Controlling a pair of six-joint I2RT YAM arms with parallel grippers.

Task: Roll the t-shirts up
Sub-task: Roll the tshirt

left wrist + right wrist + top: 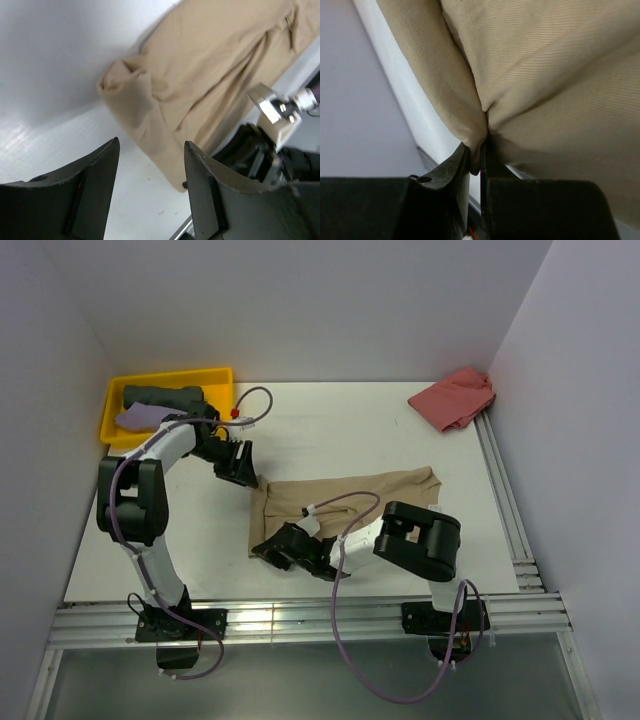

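The tan t-shirt lies folded into a long strip in the middle of the table, its near-left part hidden beneath the right arm. The right gripper is clamped on a fold at its edge. The left gripper hangs with fingers apart, holding nothing, just beside the shirt's bunched far-left corner.

light: bright, even, overhead | shadows: soft | glare: near rail, top view | blur: left wrist view

walls: pale grey — plain | table: white | near edge: metal rails
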